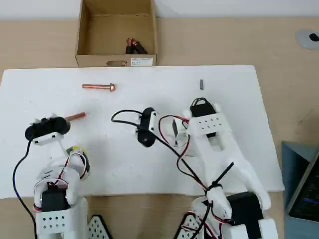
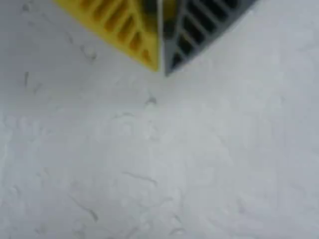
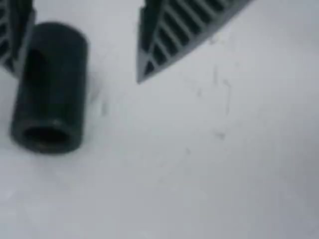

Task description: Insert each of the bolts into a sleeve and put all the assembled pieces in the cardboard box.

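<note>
We judge pickup under way: right pincer [image 3: 77, 69] spread around sleeve [image 3: 47, 94]; left pincer [image 2: 160, 67] pressed together. Next, close on it.

Overhead high view; wrist cameras close over white mat [image 1: 124, 164]

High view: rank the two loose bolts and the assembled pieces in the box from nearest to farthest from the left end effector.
1. Near bolt: right beside the left end effector, on the white mat.
2. Far bolt: farther up the mat, toward the box.
3. Assembled pieces: inside the cardboard box, beyond the mat's far edge.
</note>
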Robot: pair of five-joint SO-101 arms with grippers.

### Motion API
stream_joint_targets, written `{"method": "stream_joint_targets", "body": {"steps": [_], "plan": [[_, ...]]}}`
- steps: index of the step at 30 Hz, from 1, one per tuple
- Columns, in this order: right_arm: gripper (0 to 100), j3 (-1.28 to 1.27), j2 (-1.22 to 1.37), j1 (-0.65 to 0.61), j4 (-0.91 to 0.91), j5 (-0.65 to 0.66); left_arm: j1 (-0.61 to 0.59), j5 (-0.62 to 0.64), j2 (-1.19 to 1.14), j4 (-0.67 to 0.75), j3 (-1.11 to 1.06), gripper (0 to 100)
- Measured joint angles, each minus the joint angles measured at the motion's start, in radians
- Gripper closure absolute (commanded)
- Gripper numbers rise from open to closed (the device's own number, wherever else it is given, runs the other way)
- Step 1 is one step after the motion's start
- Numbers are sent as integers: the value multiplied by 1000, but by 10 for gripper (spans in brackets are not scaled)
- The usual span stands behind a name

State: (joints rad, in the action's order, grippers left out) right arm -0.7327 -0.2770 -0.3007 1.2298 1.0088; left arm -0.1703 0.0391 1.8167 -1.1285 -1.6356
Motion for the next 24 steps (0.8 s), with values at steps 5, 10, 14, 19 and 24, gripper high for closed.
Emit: {"method": "stream_joint_targets", "body": {"steps": [5, 10, 14, 19, 24], "plan": [[832, -2, 58, -2, -43, 0, 0, 0, 0, 0, 0, 996], [836, 0, 118, -2, -94, 2, 0, 0, 0, 0, 0, 996], [889, 3, 146, -2, -106, 2, 0, 0, 0, 0, 0, 996], [986, 15, 166, 2, -138, 2, 0, 0, 0, 0, 0, 996], [988, 72, 198, 2, -101, -9, 0, 0, 0, 0, 0, 996]]}}
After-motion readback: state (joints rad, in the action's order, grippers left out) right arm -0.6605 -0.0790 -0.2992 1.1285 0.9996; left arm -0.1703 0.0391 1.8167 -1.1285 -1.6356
